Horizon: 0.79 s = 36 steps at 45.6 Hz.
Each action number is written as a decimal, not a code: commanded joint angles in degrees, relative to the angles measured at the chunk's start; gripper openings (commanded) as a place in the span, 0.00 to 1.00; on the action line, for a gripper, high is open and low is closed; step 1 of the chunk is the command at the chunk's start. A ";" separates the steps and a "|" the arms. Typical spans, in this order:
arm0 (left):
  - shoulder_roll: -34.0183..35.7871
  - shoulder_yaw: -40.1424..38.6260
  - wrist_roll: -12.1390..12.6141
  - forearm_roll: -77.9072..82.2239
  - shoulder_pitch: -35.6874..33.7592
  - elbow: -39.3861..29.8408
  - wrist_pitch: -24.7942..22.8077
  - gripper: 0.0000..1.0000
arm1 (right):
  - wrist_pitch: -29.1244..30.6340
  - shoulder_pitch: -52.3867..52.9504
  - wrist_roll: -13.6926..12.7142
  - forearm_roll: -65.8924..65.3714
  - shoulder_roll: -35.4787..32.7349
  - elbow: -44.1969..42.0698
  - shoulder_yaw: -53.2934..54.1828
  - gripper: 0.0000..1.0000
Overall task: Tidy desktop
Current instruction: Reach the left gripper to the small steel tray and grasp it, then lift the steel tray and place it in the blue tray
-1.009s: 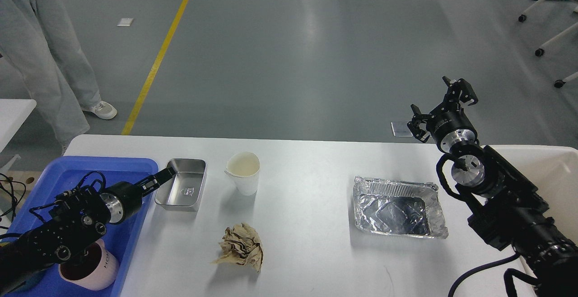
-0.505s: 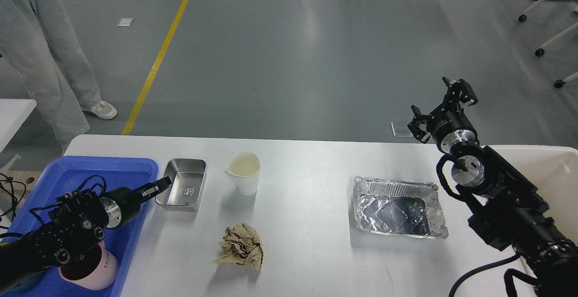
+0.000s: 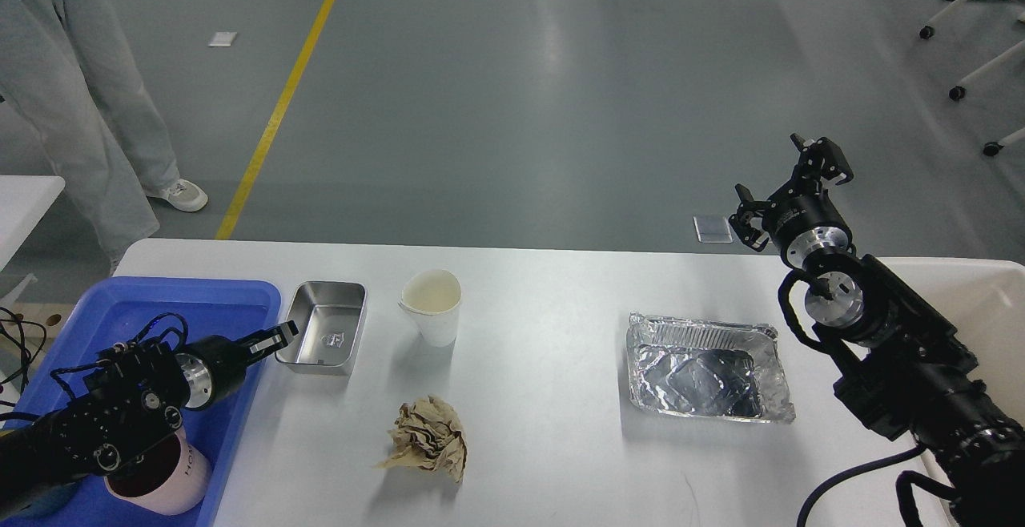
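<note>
White bench (image 3: 560, 335) spans the view, littered. Left claw (image 3: 272, 338), fingers (image 3: 284, 329) open or closed, can't tell, sits beside steel tin (image 3: 324, 335). Right claw (image 3: 789, 187) spread wide, aloft. Next: grip tin's rim.

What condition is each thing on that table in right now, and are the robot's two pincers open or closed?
Steel tin: upright, empty.
Paper cup: upright, rim dented.
Brown paper: crumpled into a ball.
Foil tray: upright, empty, crinkled.
Pink mug: upright in the blue tray.
Left pincer: cannot tell.
Right pincer: open, raised.
</note>
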 commanded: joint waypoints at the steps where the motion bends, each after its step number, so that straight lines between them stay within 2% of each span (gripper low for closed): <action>1: 0.04 0.11 -0.10 0.00 0.08 0.00 -0.08 0.24 | 0.00 0.15 0.00 0.00 -0.40 -0.01 0.03 1.00; 14: 0.04 0.11 -0.01 0.00 -0.01 0.00 -0.69 0.12 | 0.00 -0.02 0.00 0.00 -0.40 -0.01 0.03 1.00; 20: 0.30 0.11 -0.19 -0.09 -0.01 0.00 -2.28 0.01 | 0.00 -0.02 0.00 0.00 -0.40 -0.10 0.03 1.00; 36: 0.74 0.02 -0.54 -0.18 -0.97 -0.26 -3.42 0.00 | 0.00 -0.11 0.00 0.00 -0.40 -0.10 0.03 1.00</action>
